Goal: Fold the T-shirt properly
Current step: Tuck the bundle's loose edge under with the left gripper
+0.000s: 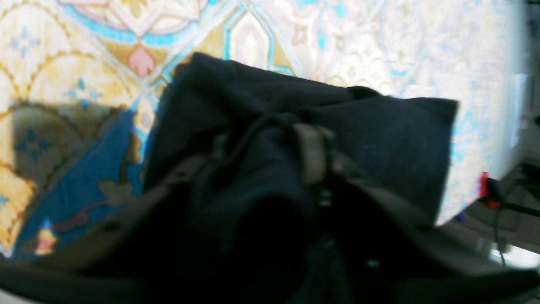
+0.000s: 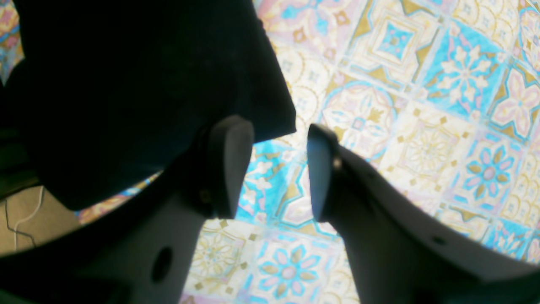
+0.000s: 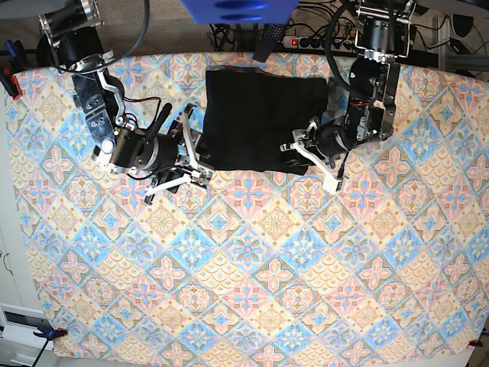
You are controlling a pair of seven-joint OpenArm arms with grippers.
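The black T-shirt point(image 3: 263, 118) lies folded on the tile-patterned tablecloth point(image 3: 252, 260); the left claw point(image 1: 270, 147) is opening at its cloth; the right claw point(image 2: 272, 169) stands spread, just beside its edge.

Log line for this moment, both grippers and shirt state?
left gripper: opening at T-shirt corner | right gripper: open, beside shirt edge, empty | shirt: folded rectangle on tablecloth
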